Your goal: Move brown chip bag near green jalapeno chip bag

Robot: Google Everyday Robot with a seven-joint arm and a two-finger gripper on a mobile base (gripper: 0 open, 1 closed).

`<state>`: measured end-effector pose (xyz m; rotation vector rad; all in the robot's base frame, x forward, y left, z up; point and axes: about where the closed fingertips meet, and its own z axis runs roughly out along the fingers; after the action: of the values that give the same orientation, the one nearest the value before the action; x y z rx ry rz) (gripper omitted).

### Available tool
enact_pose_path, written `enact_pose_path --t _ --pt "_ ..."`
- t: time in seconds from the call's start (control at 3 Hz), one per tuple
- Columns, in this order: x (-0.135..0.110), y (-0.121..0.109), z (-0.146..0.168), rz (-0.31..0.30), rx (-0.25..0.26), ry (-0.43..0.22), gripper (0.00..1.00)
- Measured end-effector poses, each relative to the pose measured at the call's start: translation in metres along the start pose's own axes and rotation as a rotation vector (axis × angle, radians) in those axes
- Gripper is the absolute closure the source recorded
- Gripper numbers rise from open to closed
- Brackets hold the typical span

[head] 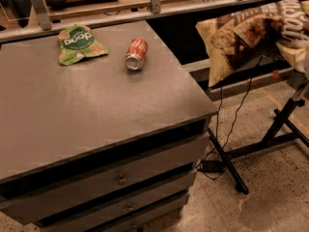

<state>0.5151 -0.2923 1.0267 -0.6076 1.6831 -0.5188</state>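
Observation:
The brown chip bag (246, 40) hangs in the air to the right of the table, past its right edge and above the floor. It is crinkled, and its cream corner points down and left. My gripper (301, 45) is at the right edge of the view, mostly hidden behind the bag, and holds the bag by its right end. The green jalapeno chip bag (78, 42) lies flat at the back left of the table top, far from the brown bag.
A red soda can (136, 53) lies on its side on the grey table (96, 115), to the right of the green bag. The table has drawers in front. A black stand (270, 129) and cables are on the floor to the right. A rail runs behind the table.

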Motion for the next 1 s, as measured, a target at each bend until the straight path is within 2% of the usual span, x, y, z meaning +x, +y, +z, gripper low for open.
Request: enact_pose_path --t 0.33,0.67,1.0 --pt "0.004 0.008 0.064 0.088 -0.069 -0.048 1.0" --pt "0.01 0.029 0.118 0.154 -0.192 -0.075 1.0" --pt "0.023 0.033 0.159 0.179 -0.283 -0.102 1.0"
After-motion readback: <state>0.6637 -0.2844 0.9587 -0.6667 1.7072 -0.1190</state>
